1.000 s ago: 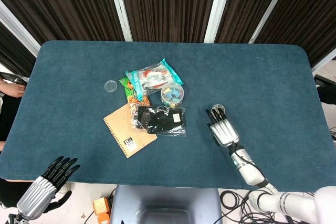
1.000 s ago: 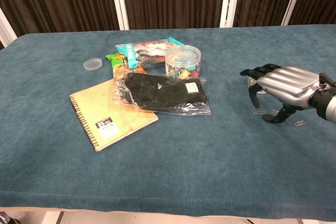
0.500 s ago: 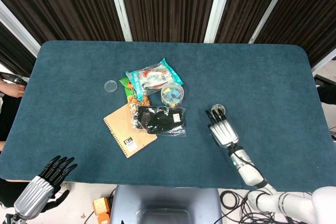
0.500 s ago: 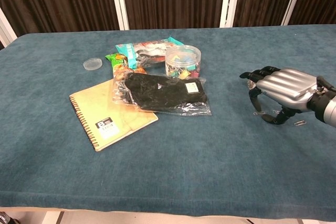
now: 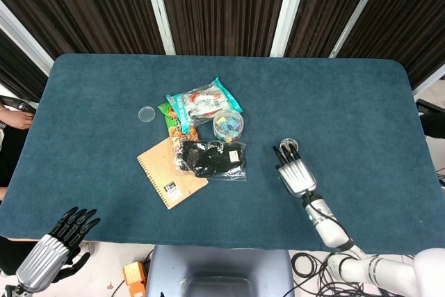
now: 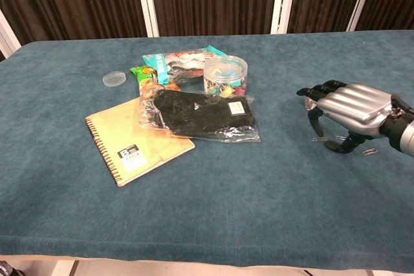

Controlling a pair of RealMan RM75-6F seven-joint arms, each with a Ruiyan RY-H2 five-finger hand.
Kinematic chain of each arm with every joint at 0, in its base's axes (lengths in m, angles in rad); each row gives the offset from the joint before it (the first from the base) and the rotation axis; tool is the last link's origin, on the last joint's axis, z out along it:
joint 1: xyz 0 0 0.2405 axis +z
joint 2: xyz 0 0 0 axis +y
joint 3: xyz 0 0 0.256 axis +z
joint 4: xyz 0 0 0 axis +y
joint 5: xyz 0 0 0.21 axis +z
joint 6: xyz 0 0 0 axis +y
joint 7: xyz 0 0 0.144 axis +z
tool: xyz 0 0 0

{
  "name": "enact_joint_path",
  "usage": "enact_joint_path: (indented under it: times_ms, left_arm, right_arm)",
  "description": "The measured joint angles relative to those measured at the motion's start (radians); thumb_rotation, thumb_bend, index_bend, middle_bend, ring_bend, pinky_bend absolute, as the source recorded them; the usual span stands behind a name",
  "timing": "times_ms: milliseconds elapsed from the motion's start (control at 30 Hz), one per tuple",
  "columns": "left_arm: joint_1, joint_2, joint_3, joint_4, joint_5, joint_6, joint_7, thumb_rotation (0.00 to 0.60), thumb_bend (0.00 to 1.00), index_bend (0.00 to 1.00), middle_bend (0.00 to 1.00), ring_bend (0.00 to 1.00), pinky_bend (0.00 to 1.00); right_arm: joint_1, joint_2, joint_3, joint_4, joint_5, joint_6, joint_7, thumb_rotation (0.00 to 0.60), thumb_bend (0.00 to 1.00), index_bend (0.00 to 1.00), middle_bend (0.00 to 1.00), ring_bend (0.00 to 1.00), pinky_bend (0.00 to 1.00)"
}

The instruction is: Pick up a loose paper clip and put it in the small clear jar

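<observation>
Three loose paper clips (image 6: 370, 152) lie right of the tabletop's middle, under the right hand (image 6: 349, 106), whose fingers curl down, holding nothing. The small clear jar (image 5: 288, 147) stands just beyond its fingertips. The left hand (image 5: 52, 248) hangs spread off the front-left corner.

Bare blue table (image 6: 213, 205) lies open between the right hand (image 6: 346, 111) and the central clutter, so that side gives free passage. The clutter itself blocks the middle: a black packet (image 6: 197, 114) overlapping a notebook (image 6: 136, 140), snack bags (image 5: 198, 102) (partly stacked) and a clear tub (image 6: 225, 75) touching them. A small lid (image 6: 114, 79) sits apart, leftward.
</observation>
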Motion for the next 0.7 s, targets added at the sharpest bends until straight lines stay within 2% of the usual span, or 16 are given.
enact_joint_path:
  times_ms: [300, 700]
  left_arm:
    - [0.005, -0.002, -0.003, 0.001, 0.001, 0.001, 0.010, 0.600, 0.38, 0.00, 0.00, 0.00, 0.00]
    - [0.006, -0.001, -0.004, 0.001, -0.003, -0.004, 0.007, 0.600, 0.38, 0.00, 0.00, 0.00, 0.00]
  right_arm:
    - [0.004, -0.011, 0.003, 0.013, 0.006, -0.009, -0.002, 0.600, 0.31, 0.51, 0.00, 0.00, 0.00]
    - [0.004, -0.012, 0.004, 0.019, 0.006, -0.016, 0.015, 0.600, 0.31, 0.55, 0.00, 0.00, 0.00]
